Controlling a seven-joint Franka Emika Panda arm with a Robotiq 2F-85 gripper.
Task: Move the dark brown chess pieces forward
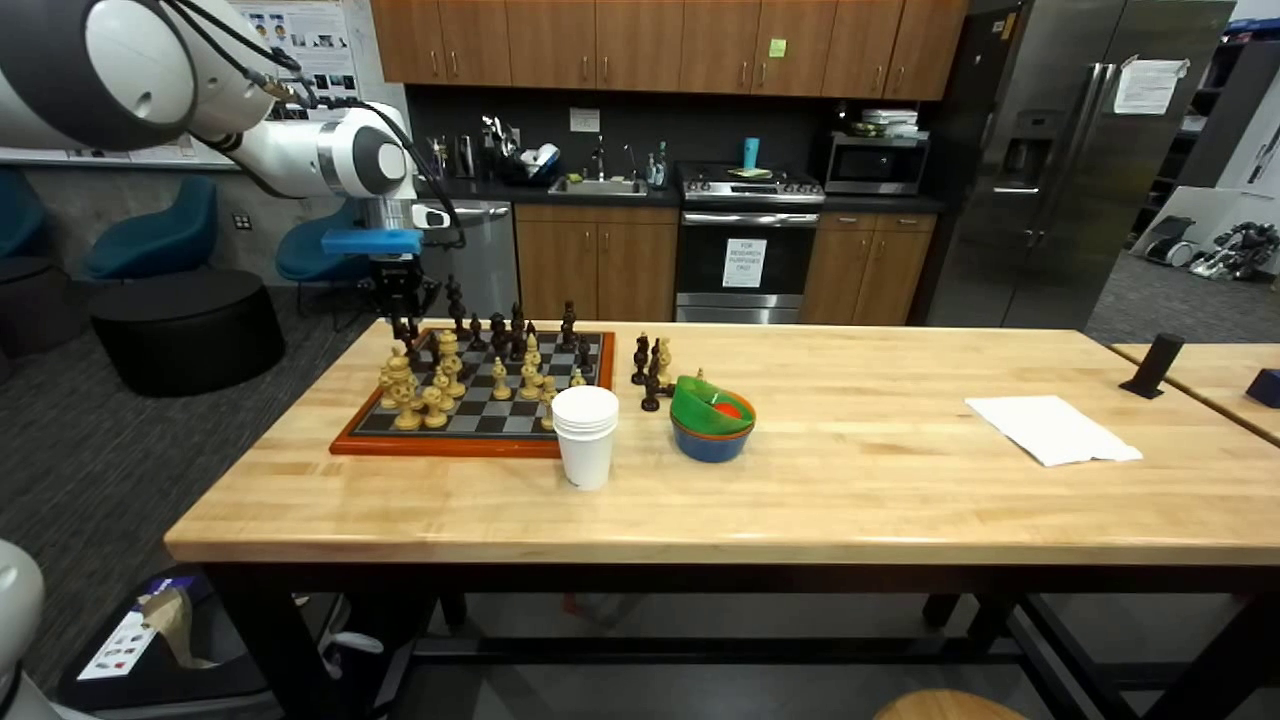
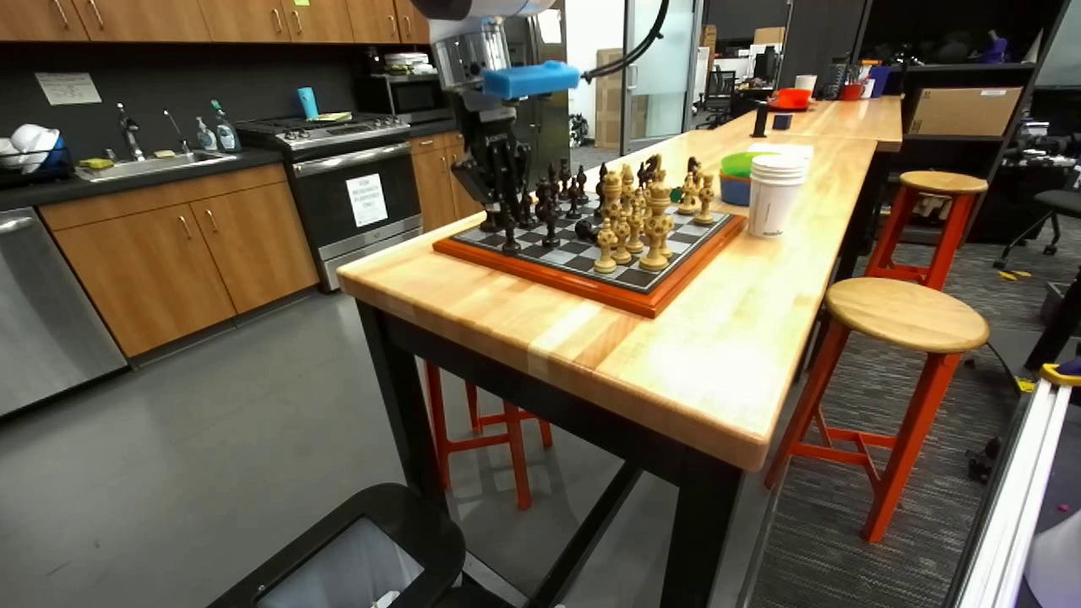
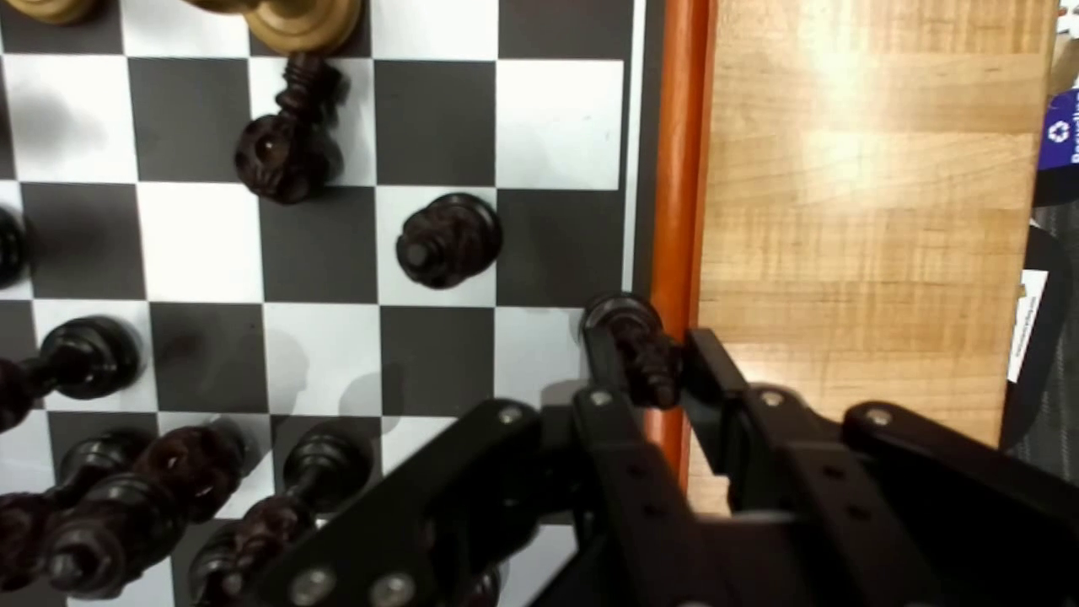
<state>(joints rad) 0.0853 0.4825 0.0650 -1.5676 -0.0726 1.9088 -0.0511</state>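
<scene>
Several dark brown chess pieces stand on the chessboard (image 2: pixel 591 293), grouped at the far side in an exterior view (image 1: pixel 500 338). One dark brown piece (image 3: pixel 662 379) stands at the board's edge square, its base over the border, and it also shows in an exterior view (image 2: pixel 510 241). My gripper (image 3: pixel 653 347) is partly closed with its fingers on both sides of this piece's upper part. The gripper shows in both exterior views (image 1: pixel 403 328) (image 2: pixel 505 203), pointing down. Another dark piece (image 3: pixel 447 240) stands nearby. One dark piece (image 3: pixel 291 156) lies on its side against a tan piece's base.
Tan chess pieces (image 1: pixel 450 365) stand on the near side of the board. A stack of white cups (image 1: pixel 586 440) stands by the board's near corner. Coloured bowls (image 1: pixel 712 425) and several loose pieces (image 1: pixel 652 378) are beside the board. The table edge (image 3: pixel 1016 278) runs close to the board.
</scene>
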